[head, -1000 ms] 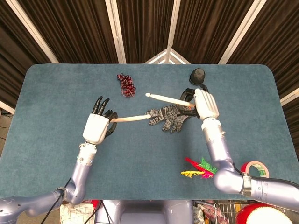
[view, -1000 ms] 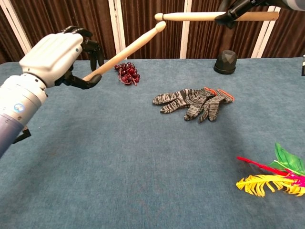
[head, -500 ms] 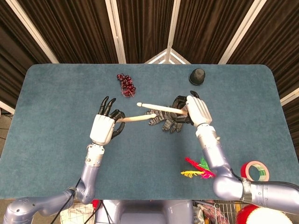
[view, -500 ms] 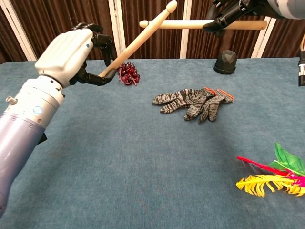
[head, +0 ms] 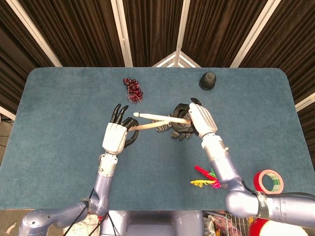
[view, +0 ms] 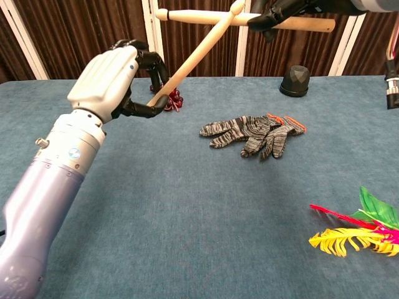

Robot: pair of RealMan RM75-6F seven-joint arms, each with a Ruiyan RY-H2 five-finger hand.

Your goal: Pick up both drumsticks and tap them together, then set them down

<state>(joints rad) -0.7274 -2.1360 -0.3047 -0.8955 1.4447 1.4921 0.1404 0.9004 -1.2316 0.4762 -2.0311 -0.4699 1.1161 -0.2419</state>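
Both pale wooden drumsticks are held in the air above the blue table point(head: 59, 113). My left hand point(head: 116, 136) point(view: 118, 78) grips one drumstick point(head: 147, 126) point(view: 199, 50) by its butt, the tip slanting up and to the right. My right hand point(head: 198, 119) point(view: 277, 9) grips the other drumstick point(head: 155, 117) point(view: 199, 17), which lies nearly level and points left. In the chest view the two sticks cross near the left stick's tip, seemingly touching.
A pair of grey knit gloves point(view: 252, 134) point(head: 173, 132) lies under the sticks. Dark red grapes point(head: 133, 88) point(view: 173, 98) sit at the back left, a black cup point(head: 208, 80) point(view: 295, 80) at the back right. Coloured feathers point(head: 205, 178) point(view: 352, 232) and a tape roll point(head: 268, 181) lie near the front right.
Both hands have moved inward toward each other. The sticks, apart a second ago, now cross near the left stick's tip.
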